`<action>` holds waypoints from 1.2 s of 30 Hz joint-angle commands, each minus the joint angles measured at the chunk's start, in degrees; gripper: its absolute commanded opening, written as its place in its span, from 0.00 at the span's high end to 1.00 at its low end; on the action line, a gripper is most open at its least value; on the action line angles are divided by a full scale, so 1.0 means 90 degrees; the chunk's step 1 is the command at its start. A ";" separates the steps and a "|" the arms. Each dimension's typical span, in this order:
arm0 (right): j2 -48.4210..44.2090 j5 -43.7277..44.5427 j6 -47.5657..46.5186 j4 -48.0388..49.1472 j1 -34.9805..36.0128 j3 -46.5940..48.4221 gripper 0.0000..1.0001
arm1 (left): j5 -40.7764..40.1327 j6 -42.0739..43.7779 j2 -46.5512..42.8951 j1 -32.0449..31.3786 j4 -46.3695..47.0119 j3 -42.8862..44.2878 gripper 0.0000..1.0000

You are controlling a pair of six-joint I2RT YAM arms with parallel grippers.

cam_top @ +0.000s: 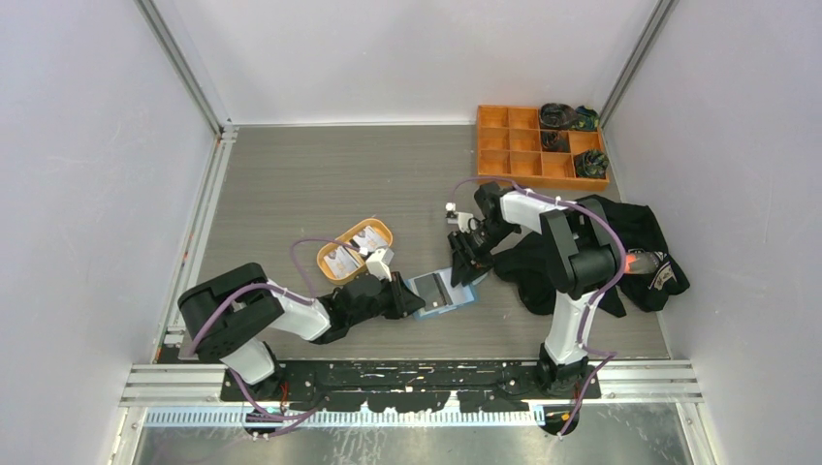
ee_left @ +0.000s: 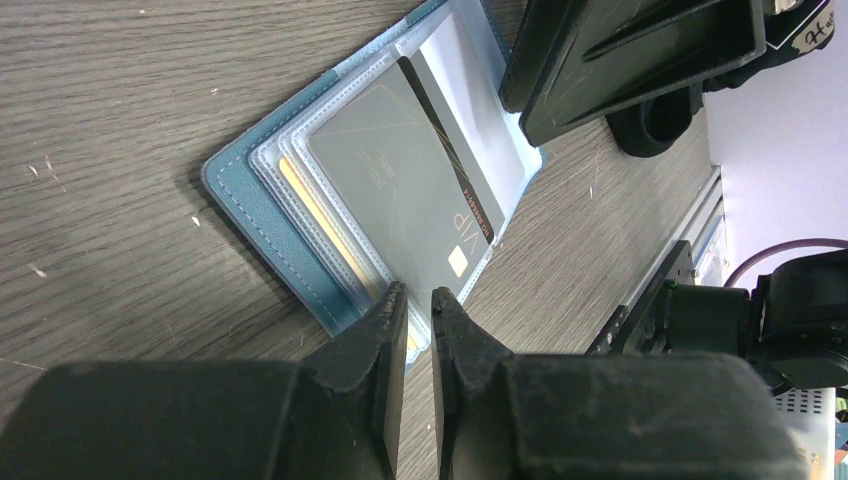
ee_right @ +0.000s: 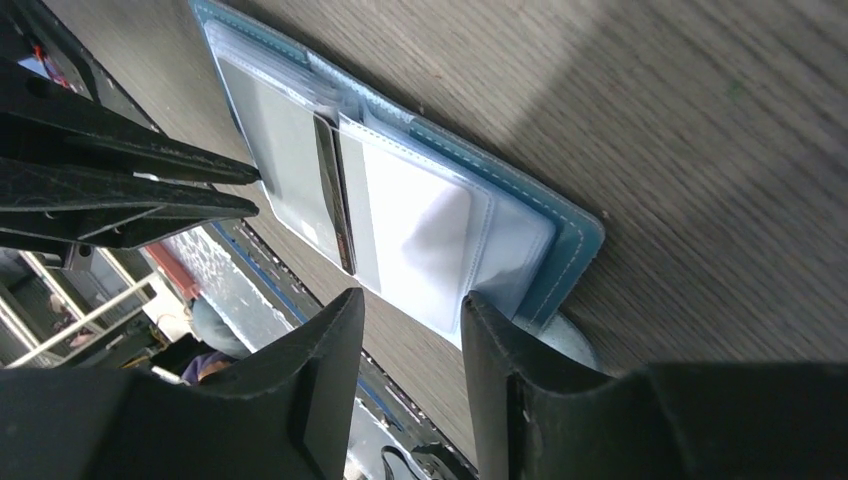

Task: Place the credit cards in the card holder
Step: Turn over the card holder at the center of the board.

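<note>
Soft shadows are cast on the grey wood-grain table [cam_top: 320, 184] under even, bright overhead light. In the right wrist view, glare is seen on the clear pockets of the blue fold-over card holder [ee_right: 430, 230].

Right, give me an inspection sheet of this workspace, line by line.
Surface: grey wood-grain table, a few small scuffs.
Job's things: card holder lies open between the grippers, with a grey card in one clear pocket; white cards lie in the orange oval tray.
Clutter: orange compartment box at the far right, with dark items in several cells; black cloth on the table's right side.
Grippers: left gripper appears pinched on the holder's edge; right gripper is open at the opposite pocket edge.
Cables: purple cables loop above the table, none lying on the holder.
Surroundings: white walls, metal frame posts; black mounting rail along the near edge.
</note>
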 commanded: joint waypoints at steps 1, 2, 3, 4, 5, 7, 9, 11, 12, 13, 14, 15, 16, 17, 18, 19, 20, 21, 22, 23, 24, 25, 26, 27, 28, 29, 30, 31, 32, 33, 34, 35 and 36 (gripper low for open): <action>-0.0572 0.0298 0.0460 0.0526 -0.0031 -0.0012 0.53 | -0.0209 0.0071 0.0074 -0.0031 -0.0192 0.0077 0.83; -0.0616 0.0430 0.0559 0.0619 -0.0041 -0.0054 0.52 | -0.0221 0.0069 0.0070 -0.0031 -0.0212 0.0072 0.83; -0.0619 0.0551 0.0664 0.0660 -0.0056 -0.0057 0.52 | -0.0227 0.0066 0.0067 -0.0023 -0.0216 0.0072 0.83; -0.0606 0.0623 0.0671 0.0666 -0.0073 -0.0042 0.52 | -0.0230 0.0059 0.0070 -0.0029 -0.0221 0.0072 0.83; -0.0576 0.0665 0.0681 0.0657 -0.0083 -0.0031 0.52 | -0.0239 0.0056 0.0058 -0.0028 -0.0230 0.0065 0.83; -0.0540 0.0836 0.0749 0.0678 -0.0098 -0.0026 0.52 | -0.0255 0.0056 0.0027 -0.0024 -0.0251 0.0051 0.83; -0.0530 0.0925 0.0762 0.0668 -0.0099 -0.0016 0.52 | -0.0279 0.0065 -0.0009 -0.0025 -0.0295 0.0047 0.83; -0.0521 0.0906 0.0770 0.0677 -0.0098 -0.0023 0.52 | -0.0295 0.0074 -0.0039 -0.0021 -0.0345 0.0048 0.84; -0.0502 0.0894 0.0771 0.0669 -0.0101 -0.0025 0.52 | -0.0300 0.0075 -0.0047 -0.0026 -0.0360 0.0048 0.84; -0.0471 0.0900 0.0780 0.0674 -0.0099 -0.0031 0.52 | -0.0308 0.0072 -0.0043 -0.0018 -0.0371 0.0048 0.85; -0.0437 0.0918 0.0773 0.0671 -0.0099 -0.0035 0.52 | -0.0315 0.0067 -0.0049 -0.0026 -0.0381 0.0053 0.86; -0.0404 0.0909 0.0779 0.0671 -0.0098 -0.0034 0.52 | -0.0319 0.0067 -0.0044 -0.0026 -0.0398 0.0057 0.87; -0.0358 0.0857 0.0786 0.0674 -0.0096 -0.0035 0.52 | -0.0320 0.0066 -0.0043 -0.0027 -0.0417 0.0066 0.88; -0.0312 0.0789 0.0805 0.0663 -0.0103 -0.0030 0.52 | -0.0315 0.0066 -0.0035 -0.0029 -0.0429 0.0081 0.89; -0.0258 0.0736 0.0815 0.0667 -0.0098 -0.0031 0.52 | -0.0306 0.0066 -0.0027 -0.0030 -0.0440 0.0091 0.90; -0.0218 0.0669 0.0827 0.0661 -0.0098 -0.0026 0.52 | -0.0296 0.0066 -0.0011 -0.0018 -0.0441 0.0103 0.91; -0.0189 0.0566 0.0830 0.0641 -0.0098 -0.0018 0.53 | -0.0284 0.0066 0.0002 -0.0018 -0.0441 0.0115 0.91; -0.0171 0.0508 0.0837 0.0624 -0.0098 -0.0005 0.53 | -0.0274 0.0068 0.0012 -0.0019 -0.0441 0.0123 0.92; -0.0181 0.0449 0.0832 0.0619 -0.0098 0.0009 0.53 | -0.0264 0.0066 0.0024 -0.0026 -0.0441 0.0130 0.92; -0.0209 0.0366 0.0830 0.0606 -0.0098 0.0015 0.54 | -0.0264 0.0066 0.0033 -0.0023 -0.0441 0.0131 0.92; -0.0259 0.0291 0.0830 0.0594 -0.0099 0.0025 0.54 | -0.0270 0.0066 0.0030 -0.0017 -0.0446 0.0135 0.93; -0.0320 0.0232 0.0830 0.0597 -0.0103 0.0046 0.54 | -0.0280 0.0066 0.0026 -0.0022 -0.0457 0.0136 0.93; -0.0391 0.0178 0.0823 0.0590 -0.0122 0.0052 0.54 | -0.0281 0.0071 0.0017 -0.0017 -0.0473 0.0132 0.93; -0.0465 0.0137 0.0812 0.0602 -0.0144 0.0053 0.54 | -0.0290 0.0074 0.0011 -0.0021 -0.0492 0.0128 0.93; -0.0529 0.0164 0.0785 0.0582 -0.0167 0.0073 0.55 | -0.0295 0.0075 0.0007 -0.0023 -0.0506 0.0130 0.94; -0.0624 0.0287 0.0728 0.0540 -0.0194 0.0110 0.55 | -0.0300 0.0076 -0.0003 -0.0018 -0.0514 0.0128 0.93; -0.0732 0.0436 0.0666 0.0550 -0.0220 0.0115 0.55 | -0.0308 0.0076 -0.0018 -0.0022 -0.0532 0.0126 0.94; -0.0852 0.0548 0.0642 0.0599 -0.0261 0.0091 0.55 | -0.0319 0.0076 -0.0031 -0.0018 -0.0542 0.0126 0.94; -0.0973 0.0568 0.0631 0.0638 -0.0304 0.0054 0.55 | -0.0320 0.0076 -0.0037 -0.0022 -0.0547 0.0126 0.94; -0.1061 0.0545 0.0612 0.0658 -0.0328 0.0024 0.56 | -0.0320 0.0076 -0.0047 -0.0019 -0.0557 0.0126 0.94; -0.1129 0.0484 0.0586 0.0660 -0.0332 0.0006 0.56 | -0.0312 0.0076 -0.0045 -0.0017 -0.0567 0.0126 0.94; -0.1136 0.0395 0.0565 0.0652 -0.0333 0.0004 0.56 | -0.0310 0.0076 -0.0043 -0.0017 -0.0563 0.0126 0.94; -0.1107 0.0290 0.0528 0.0605 -0.0337 0.0011 0.56 | -0.0310 0.0076 -0.0043 -0.0022 -0.0558 0.0126 0.94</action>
